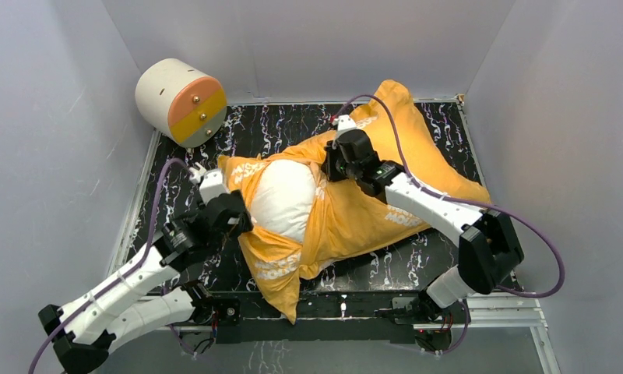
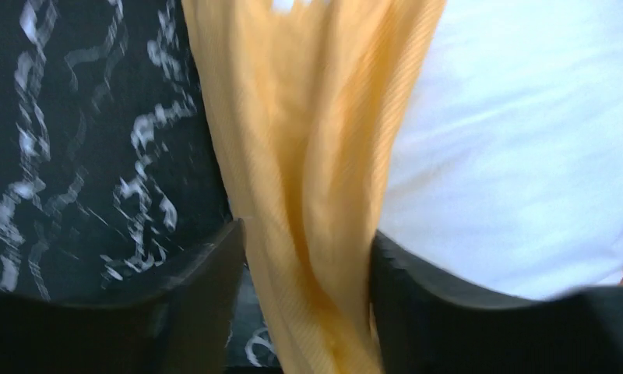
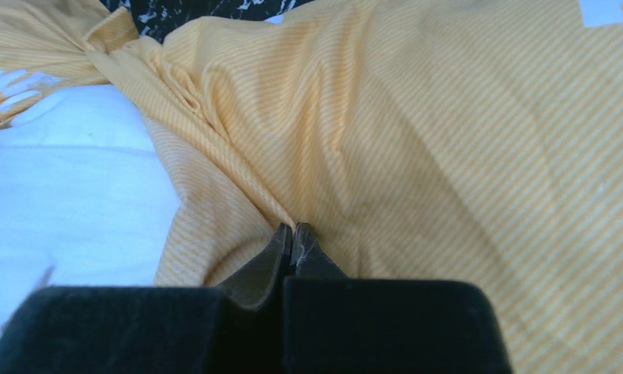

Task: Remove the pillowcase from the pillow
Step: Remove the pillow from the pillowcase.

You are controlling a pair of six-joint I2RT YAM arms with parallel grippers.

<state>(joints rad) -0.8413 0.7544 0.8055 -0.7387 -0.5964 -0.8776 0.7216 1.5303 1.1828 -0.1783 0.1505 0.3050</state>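
Case (image 1: 371,214) lay orange side up across the table (image 1: 277,128), pillow (image 1: 281,199) bulging out of its open end by the L claw (image 2: 307,232). Your R claw (image 3: 293,227) was closed, tips together on a thin pinch of case. L's jaws stood part apart w/ the hem between them, so you couldn't tell if it gripped. Risks: R's pinch looked shallow, so a pull could've slipped it. W/ no L hold, pillow & case might've dragged together.
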